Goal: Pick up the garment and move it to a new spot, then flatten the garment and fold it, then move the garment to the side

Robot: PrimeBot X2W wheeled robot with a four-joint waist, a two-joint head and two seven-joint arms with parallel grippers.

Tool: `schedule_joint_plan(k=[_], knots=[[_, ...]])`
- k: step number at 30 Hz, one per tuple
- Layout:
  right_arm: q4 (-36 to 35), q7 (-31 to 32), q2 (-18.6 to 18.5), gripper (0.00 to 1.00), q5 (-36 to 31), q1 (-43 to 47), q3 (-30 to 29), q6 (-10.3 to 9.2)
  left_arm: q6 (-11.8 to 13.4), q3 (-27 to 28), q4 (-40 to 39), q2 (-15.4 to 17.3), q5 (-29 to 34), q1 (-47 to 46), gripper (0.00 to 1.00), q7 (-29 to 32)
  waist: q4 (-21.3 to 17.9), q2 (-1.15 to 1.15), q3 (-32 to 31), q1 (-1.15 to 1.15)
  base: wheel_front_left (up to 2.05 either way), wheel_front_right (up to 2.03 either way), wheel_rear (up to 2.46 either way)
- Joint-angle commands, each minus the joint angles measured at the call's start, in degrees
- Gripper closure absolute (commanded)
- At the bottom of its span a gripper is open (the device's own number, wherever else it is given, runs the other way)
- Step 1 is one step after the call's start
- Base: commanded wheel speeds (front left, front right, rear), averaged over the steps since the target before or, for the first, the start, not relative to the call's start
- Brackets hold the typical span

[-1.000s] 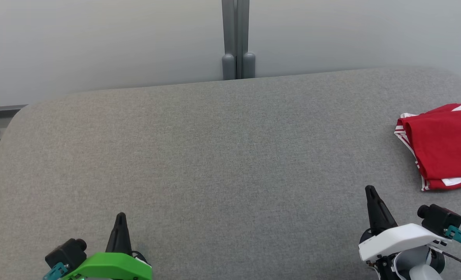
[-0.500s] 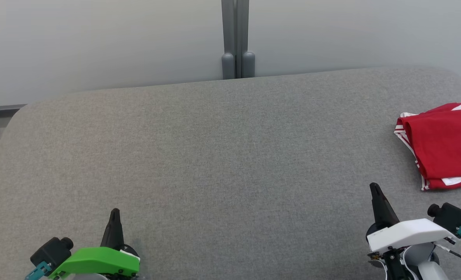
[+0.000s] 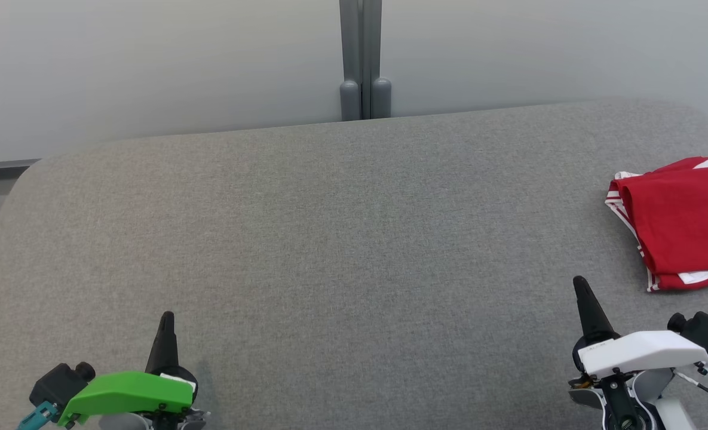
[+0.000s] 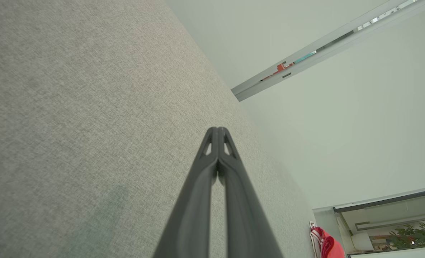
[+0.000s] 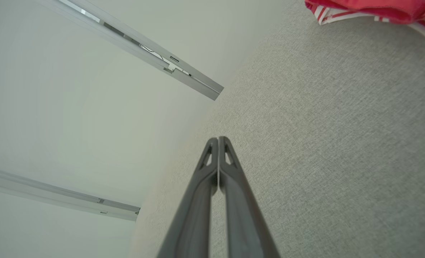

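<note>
Folded red garment (image 3: 679,224) with white striped trim, lying at the right edge of the grey fabric-covered table (image 3: 330,239), roughly midway between the table's far and near edges and partly cut off by the border of the head view. One red layer is turned over another, and white fabric shows at its near and far corners. Left gripper (image 3: 166,316), under a green cover (image 3: 129,388), at the table's near edge toward its left corner, dark fingers pointing toward the table's far edge. Its jaws are pressed together, tips meeting, with nothing between them. Right gripper (image 3: 579,282), under a white cover (image 3: 643,352), at the table's near edge toward its right corner, near the garment's near hem but apart from it. Its jaws likewise lie closed tip to tip and carry nothing. In the left wrist view the garment appears as a small red-and-white bundle at the table's opposite end. In the right wrist view its striped edge lies on the table beyond the closed fingers, not touching them. Neither gripper rests on the table. Behind the table's far edge stands a pale wall (image 3: 150,71) divided by a grey vertical post (image 3: 362,60).
</note>
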Motion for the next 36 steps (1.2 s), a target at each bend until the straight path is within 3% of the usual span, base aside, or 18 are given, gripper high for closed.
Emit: schedule_joint_plan(k=[1,36], knots=[[-0.43,0.37,-0.39,1.0,1.81,-1.56,-0.36,-0.03,-0.54,0.59,-0.73,0.52,-1.69,-1.84,1.0,0.43,0.0,0.0,0.01,0.0,0.0,0.0,0.0],[-0.11,4.78,-0.36,1.0,20.92,-2.82,-2.77,-0.04,-3.94,5.25,-1.07,0.5,-18.48,-3.47,1.0,5.6,-0.14,0.0,0.37,0.0,0.0,0.0,0.0]])
